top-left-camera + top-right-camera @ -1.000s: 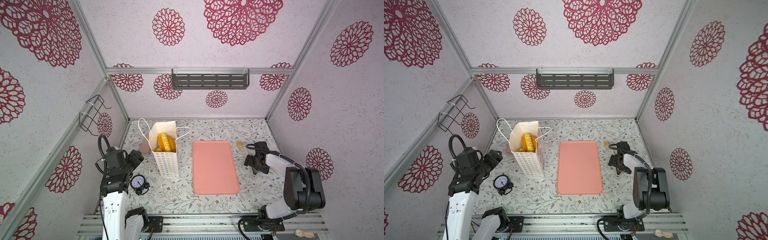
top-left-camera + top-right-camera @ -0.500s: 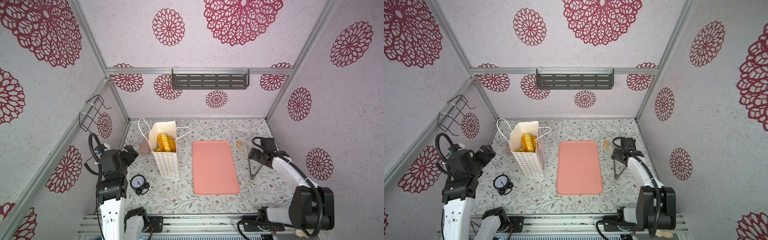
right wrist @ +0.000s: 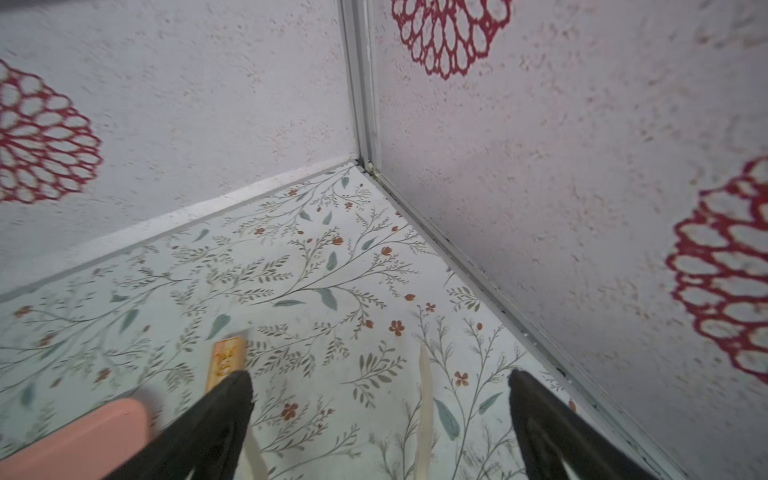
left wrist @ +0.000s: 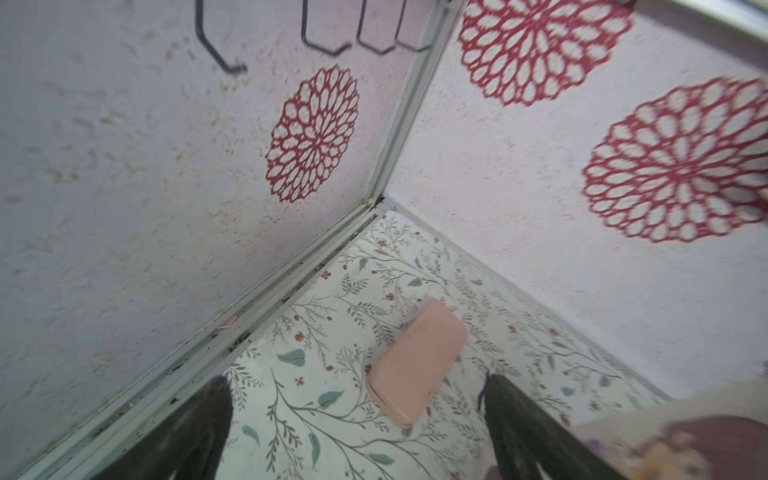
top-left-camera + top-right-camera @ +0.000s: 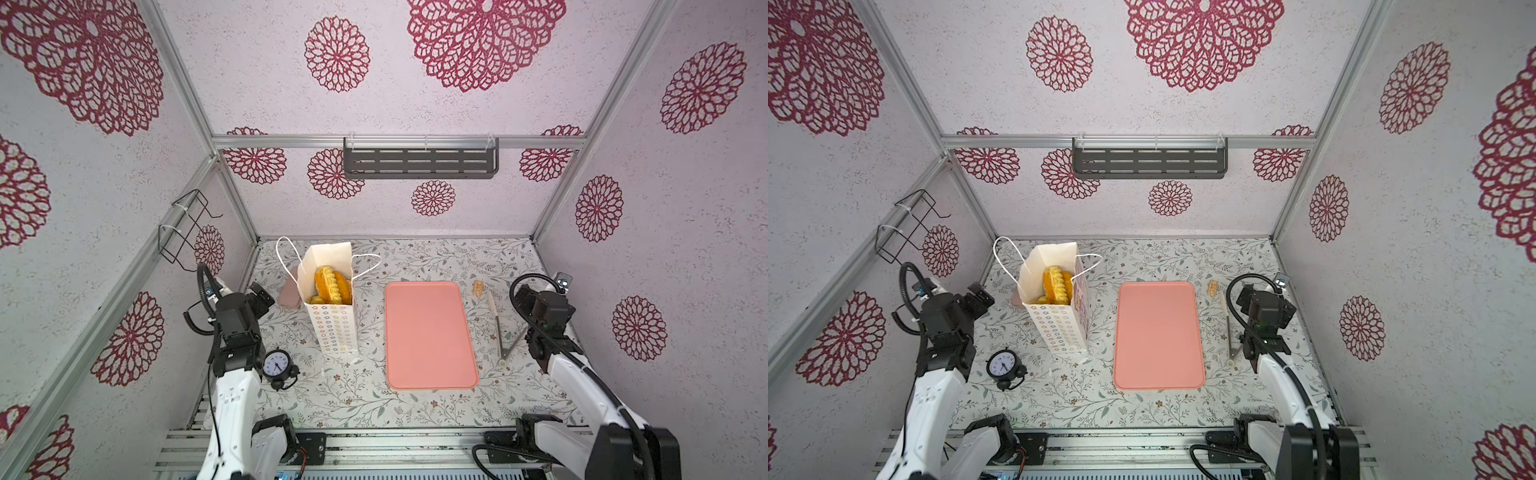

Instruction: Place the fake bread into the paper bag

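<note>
On the floral tabletop (image 5: 436, 257), fake bread (image 5: 328, 284) sits inside the upright paper bag (image 5: 336, 328), left of a pink tray (image 5: 430, 334).
Left gripper (image 4: 355, 384) and right gripper (image 3: 380, 377) both gape wide, holding nothing, at either side.

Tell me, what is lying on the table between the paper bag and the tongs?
The flat pink tray lies between the paper bag and the tongs. Both top views show it.
</note>
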### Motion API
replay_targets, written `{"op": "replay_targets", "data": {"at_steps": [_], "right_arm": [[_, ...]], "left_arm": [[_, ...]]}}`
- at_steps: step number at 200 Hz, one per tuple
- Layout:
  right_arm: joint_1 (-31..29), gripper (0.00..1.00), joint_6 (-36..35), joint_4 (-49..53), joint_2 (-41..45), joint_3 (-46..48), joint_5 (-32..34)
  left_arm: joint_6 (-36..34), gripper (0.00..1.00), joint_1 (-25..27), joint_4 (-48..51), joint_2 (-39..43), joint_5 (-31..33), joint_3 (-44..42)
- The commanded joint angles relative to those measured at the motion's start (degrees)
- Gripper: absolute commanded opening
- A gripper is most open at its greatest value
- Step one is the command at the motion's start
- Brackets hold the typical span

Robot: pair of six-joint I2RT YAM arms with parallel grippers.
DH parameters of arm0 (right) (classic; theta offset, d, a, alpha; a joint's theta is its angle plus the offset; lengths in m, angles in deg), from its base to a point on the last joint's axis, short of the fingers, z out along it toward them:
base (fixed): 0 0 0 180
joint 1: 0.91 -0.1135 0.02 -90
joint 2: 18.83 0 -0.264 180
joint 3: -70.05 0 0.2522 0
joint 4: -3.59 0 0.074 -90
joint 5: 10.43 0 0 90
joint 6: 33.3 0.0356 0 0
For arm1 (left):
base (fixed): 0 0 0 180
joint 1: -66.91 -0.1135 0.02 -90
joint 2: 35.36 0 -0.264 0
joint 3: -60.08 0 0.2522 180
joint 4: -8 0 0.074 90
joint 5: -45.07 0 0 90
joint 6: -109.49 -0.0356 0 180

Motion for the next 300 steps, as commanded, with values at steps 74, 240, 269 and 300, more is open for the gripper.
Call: {"op": "replay_targets", "data": {"at_steps": [74, 240, 269, 300], "right_arm": [[-0.45, 0.99, -11.1, -25.66, -18.0, 0.26, 3.93], [-4.5, 0.99, -12.65, -55.82, -24.57, 18.23, -8.25], [-4.67, 0.99, -12.09, -51.84, -23.91, 16.72, -7.93], [-3.09, 0.99, -10.65, -49.22, -23.97, 15.43, -9.92]], "left_arm": [[-6.2, 0.97, 5.01, -33.18, -24.77, 10.61, -6.97], [-15.87, 0.97, 10.57, -54.35, -33.47, 9.83, -12.29], [-15.87, 0.97, 10.53, -54.2, -33.55, 9.77, -12.15], [-15.49, 0.97, 9.95, -52.97, -33.64, 8.48, -11.56]]}}
